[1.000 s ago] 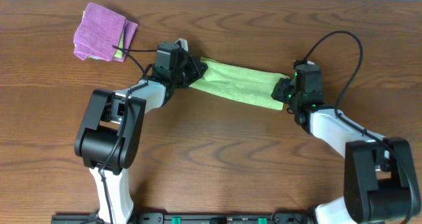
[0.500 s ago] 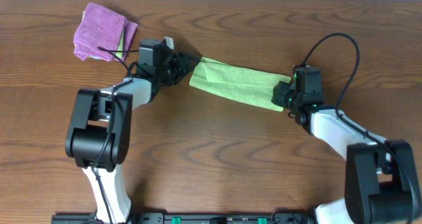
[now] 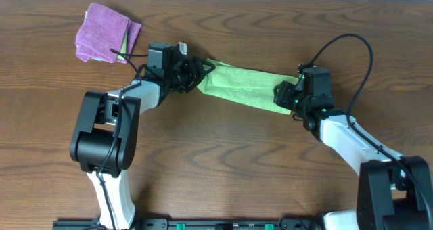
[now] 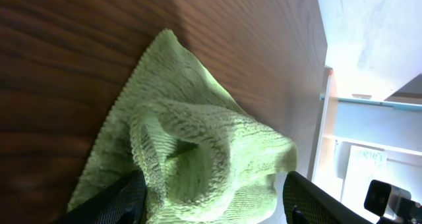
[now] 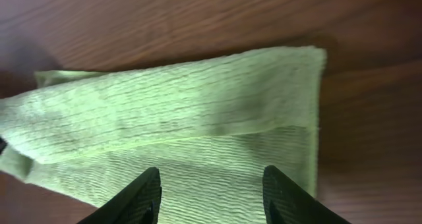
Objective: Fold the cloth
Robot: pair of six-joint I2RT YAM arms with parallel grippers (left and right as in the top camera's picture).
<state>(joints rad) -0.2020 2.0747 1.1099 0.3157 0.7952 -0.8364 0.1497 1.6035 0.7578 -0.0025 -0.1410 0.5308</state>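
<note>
Lime-green fabric is seen near the middle of the table [image 3: 223, 162]: the cloth [image 3: 243, 86] is laid as a long strip, slanting from upper left to lower right. One layer appears to be doubled over another.

The left gripper [image 3: 196, 73] is placed at the left end of the strip. Its jaws are spread wide, and in the left wrist view that end is bunched into a loose hump between them, not yet pinched. The right gripper [image 3: 284, 95] is placed over the right end, also spread, with flat fabric beneath it. No grasp is seen on either side.

The step in hand is judged to be the taking of one end, so that it can be carried over to the other. For a good fold, both layers of the hump should be caught together. The far end should be kept pressed down, and the edges should be brought level before release.

No container is seen. A purple cloth [image 3: 101, 30] is lying folded, well apart, at the upper left.
</note>
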